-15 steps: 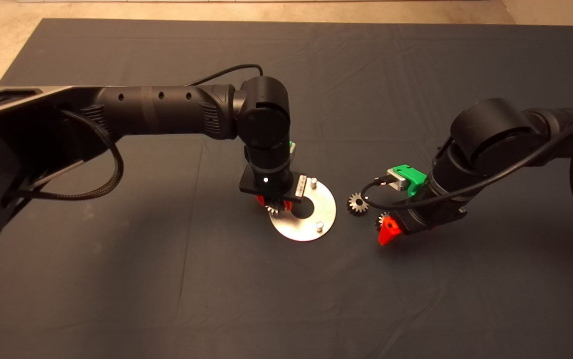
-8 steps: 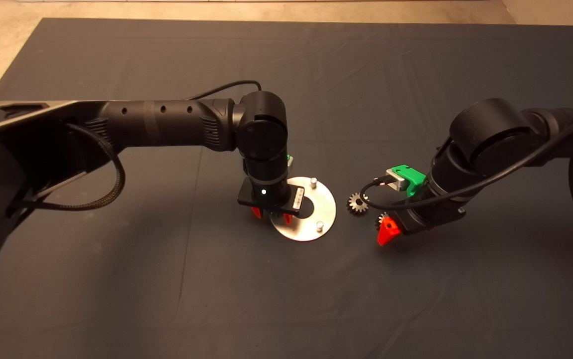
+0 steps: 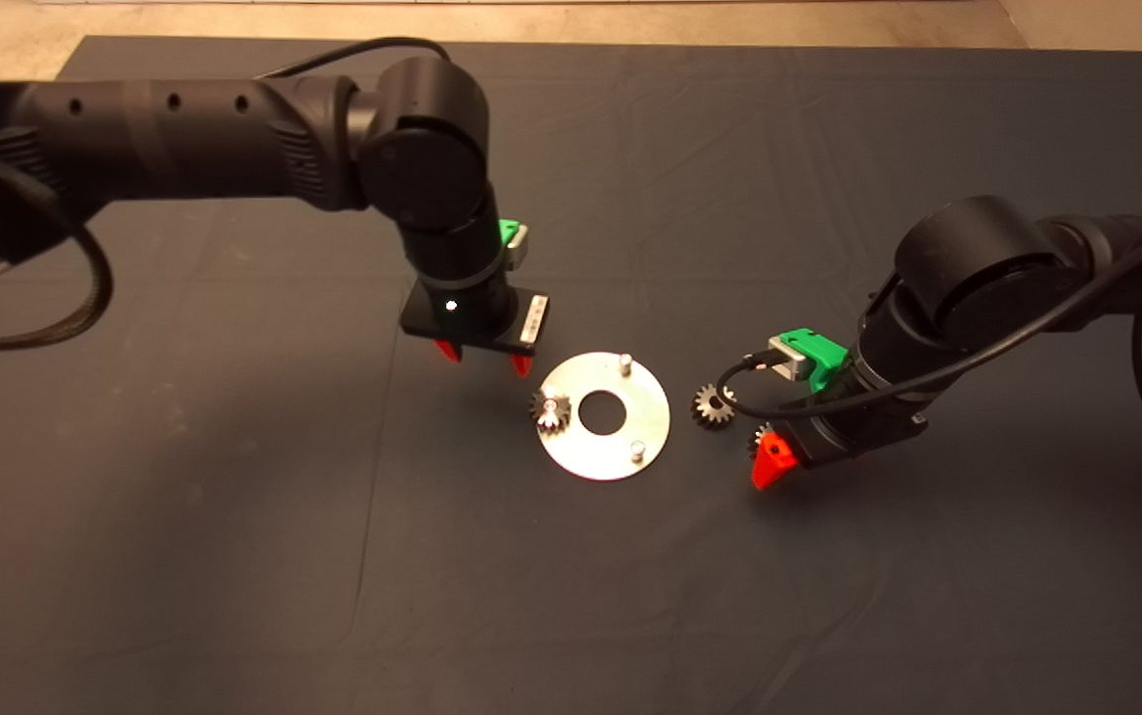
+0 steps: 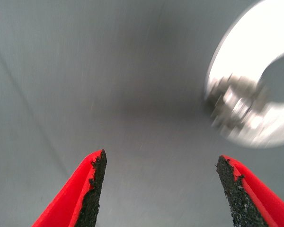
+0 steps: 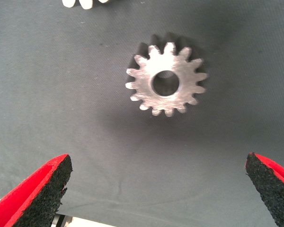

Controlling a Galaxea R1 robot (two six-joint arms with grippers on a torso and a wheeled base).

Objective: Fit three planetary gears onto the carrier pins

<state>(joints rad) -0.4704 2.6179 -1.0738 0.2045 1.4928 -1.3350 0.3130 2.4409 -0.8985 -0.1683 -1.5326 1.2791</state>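
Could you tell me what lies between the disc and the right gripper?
A loose gear lies flat on the mat between the disc and the right gripper, seen in the head view.

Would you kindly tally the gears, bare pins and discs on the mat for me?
Gears: 3 (one on a pin, two on the mat)
Bare pins: 2
Disc: 1
Total: 6

Two black, tube-shaped robot arms with rounded joint housings, the left arm (image 3: pixel 233 109) dotted with small holes and trailed by a braided black cable. Green mounts sit at each wrist; red wedge fingers (image 4: pixel 80 194) carry rough black pads. A white label marks the left gripper (image 3: pixel 484 359).
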